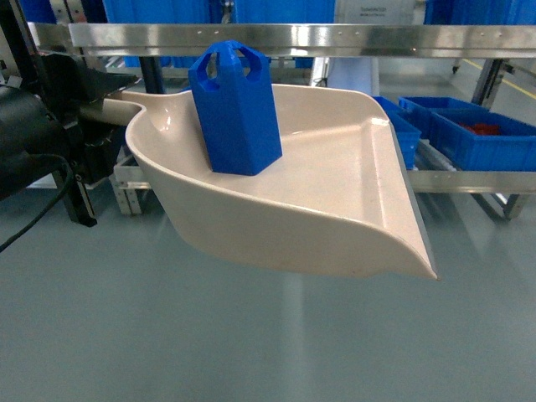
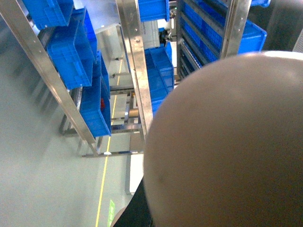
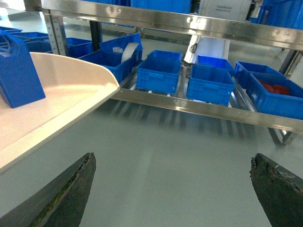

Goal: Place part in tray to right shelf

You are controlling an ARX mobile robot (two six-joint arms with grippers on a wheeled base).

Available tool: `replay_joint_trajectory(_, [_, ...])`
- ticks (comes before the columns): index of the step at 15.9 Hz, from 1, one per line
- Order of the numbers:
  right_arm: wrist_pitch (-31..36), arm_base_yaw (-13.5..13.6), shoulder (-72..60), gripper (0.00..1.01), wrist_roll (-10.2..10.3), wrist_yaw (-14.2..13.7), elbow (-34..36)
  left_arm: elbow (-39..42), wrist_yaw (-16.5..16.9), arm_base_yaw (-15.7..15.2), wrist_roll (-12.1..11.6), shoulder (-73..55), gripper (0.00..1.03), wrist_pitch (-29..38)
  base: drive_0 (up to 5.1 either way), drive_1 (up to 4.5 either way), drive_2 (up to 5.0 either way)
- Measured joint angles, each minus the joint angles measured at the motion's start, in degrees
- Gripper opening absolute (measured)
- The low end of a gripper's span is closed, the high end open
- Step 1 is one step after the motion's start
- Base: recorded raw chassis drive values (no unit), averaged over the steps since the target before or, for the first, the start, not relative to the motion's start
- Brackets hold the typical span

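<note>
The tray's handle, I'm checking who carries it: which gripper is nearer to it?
Left. The left gripper is at the tray handle's end; the right gripper hangs open beside the lip, apart from it.

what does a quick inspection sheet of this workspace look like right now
surface: grey-green floor, nothing seen on it
job's things: blue part stands upright in the cream tray, which is held in the air; steel shelf lies ahead
clutter: blue crates sit in a row on the shelf, one with red contents
grippers: left gripper holding the tray's handle; right gripper open and empty
cables: black cable at left arm
surroundings: more racks of crates, yellow floor line
</note>
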State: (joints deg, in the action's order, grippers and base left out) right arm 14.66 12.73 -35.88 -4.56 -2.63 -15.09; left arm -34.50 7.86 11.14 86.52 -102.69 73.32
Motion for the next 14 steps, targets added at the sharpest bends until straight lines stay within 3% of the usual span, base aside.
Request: replay_joint_trajectory(14, [0.20, -0.02, 0.00, 0.98, -0.02, -0.04, 0.00, 0.00, 0.07, 0.07, 0.02, 0.00, 0.14, 0.04, -0.3, -0.25, -0.3])
